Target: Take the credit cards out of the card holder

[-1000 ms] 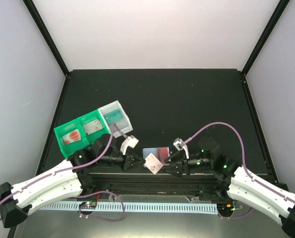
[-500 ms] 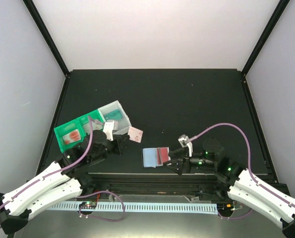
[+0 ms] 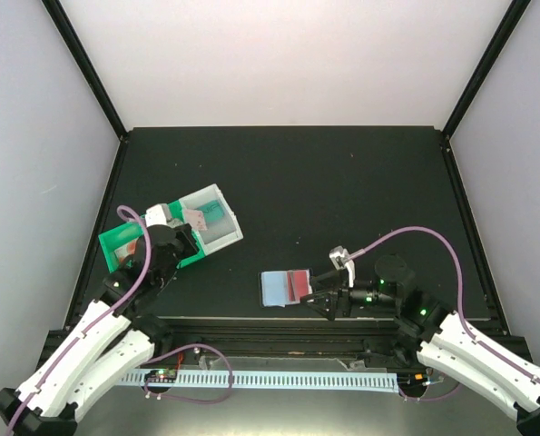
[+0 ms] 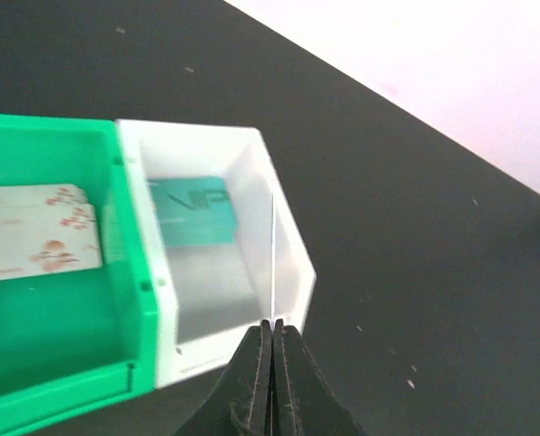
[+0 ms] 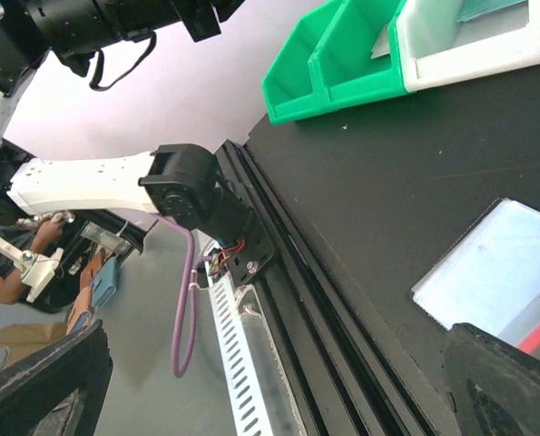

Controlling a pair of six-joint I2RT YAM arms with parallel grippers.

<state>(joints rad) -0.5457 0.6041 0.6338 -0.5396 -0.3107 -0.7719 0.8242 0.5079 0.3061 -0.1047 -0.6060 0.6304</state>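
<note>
The pale-blue card holder (image 3: 273, 289) lies flat near the front edge of the table (image 3: 342, 182); the right gripper (image 3: 315, 300) gapes wide just beside it, holding nothing; the left gripper (image 4: 272, 327) pinches a whitish card (image 4: 273, 245) edge-on over the white bin (image 4: 292, 259), where a teal card (image 4: 192, 211) lies; two more whitish cards (image 4: 34, 241) sit in the green tray (image 4: 61, 354).

My black fingers (image 4: 247, 391) look like matt, faintly grainy plastic, and the whitish card (image 3: 195, 218) pinched between them is thin and smooth. The green tray (image 4: 52, 363) and white bin (image 4: 288, 263) are smooth, slightly glossy moulded plastic. The card holder (image 5: 492, 263) is soft-sheened translucent plastic on a matt black table (image 3: 342, 182).
</note>
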